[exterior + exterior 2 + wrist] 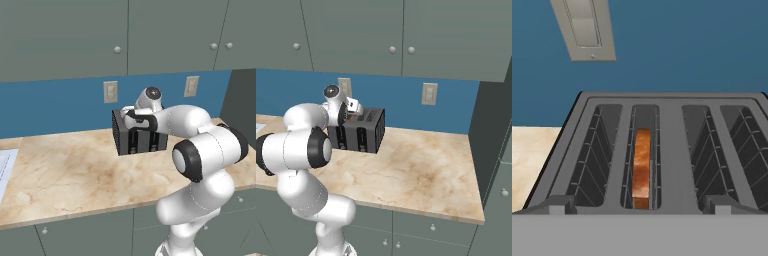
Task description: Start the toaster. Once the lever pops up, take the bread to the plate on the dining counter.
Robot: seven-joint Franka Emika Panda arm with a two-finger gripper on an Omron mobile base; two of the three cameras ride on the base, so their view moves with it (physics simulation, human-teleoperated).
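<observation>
The dark grey toaster (120, 136) (370, 131) stands at the back of a marble counter, against the blue wall. My gripper (141, 131) (352, 116) hangs just above the toaster's front top edge, pointing down, open and holding nothing. In the hand view I look down into the toaster's (668, 150) slots. The bread (642, 165), an orange-tan slice with a brown crust, stands on edge low in the second slot from the left. The other slots are empty. The plate and the dining counter are out of view.
The marble counter (70, 170) (421, 170) stretches to both sides of the toaster. Wall outlets (110, 92) (429, 93) sit above it, and grey-green cupboards hang overhead. A pale flat object (5, 170) lies at the far left edge. A dark tall panel (491, 130) closes the right end.
</observation>
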